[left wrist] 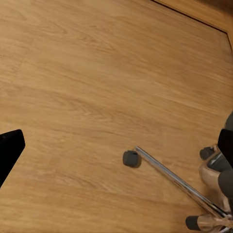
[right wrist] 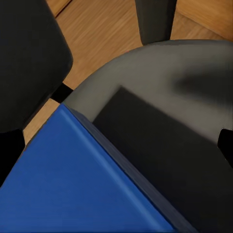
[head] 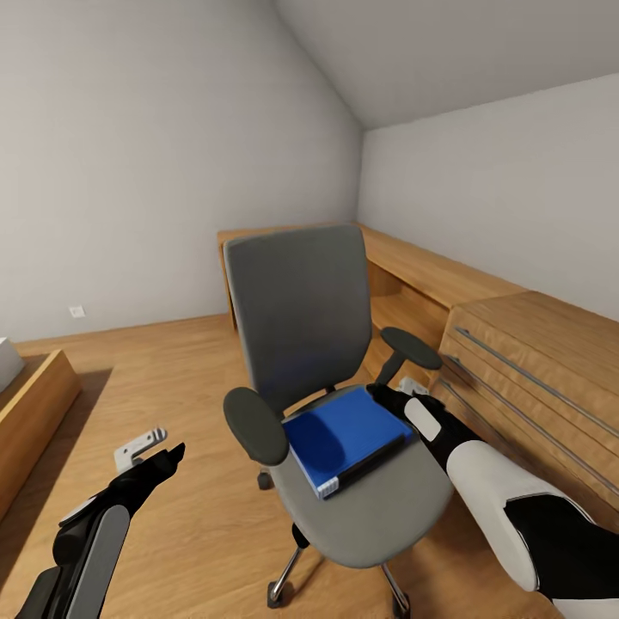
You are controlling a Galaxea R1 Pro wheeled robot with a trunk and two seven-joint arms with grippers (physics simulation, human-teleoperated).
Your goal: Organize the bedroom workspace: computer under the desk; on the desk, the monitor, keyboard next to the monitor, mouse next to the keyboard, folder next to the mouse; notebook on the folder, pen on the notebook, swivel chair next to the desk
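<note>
The room is plain: matte pale walls meeting a sloped ceiling, and a floor [head: 180, 378] of warm wood planks with a visible grain. Along the right wall runs a long wooden table [head: 430, 271] with a smooth honey-coloured top; nearer the camera stands a wooden drawer unit [head: 533, 378] with thin metal rail handles. At the far left, the corner of another low wooden piece [head: 34, 413] shows.

In the middle stands the swivel chair [head: 301, 318], its tall rounded back and curved seat covered in grey fabric, with oval dark padded armrests and a base of polished chrome spokes ending in small black casters [left wrist: 130, 158]. It is just beside the long table but turned away from it.

Just above the seat is the folder [head: 344, 434], a flat rectangular binder with a glossy bright blue cover, a darker spine and pale page edges at its near end. The right wrist view shows its sharp blue corner [right wrist: 73, 179] raised off the grey seat cushion.

The right tool [head: 387, 397], black at the end of a white and black arm, sits at the folder's far right corner under the armrest; its fingers are apart, at the frame edges in the wrist view. The left tool [head: 163, 456] hangs over bare floor, fingers spread, holding nothing.
</note>
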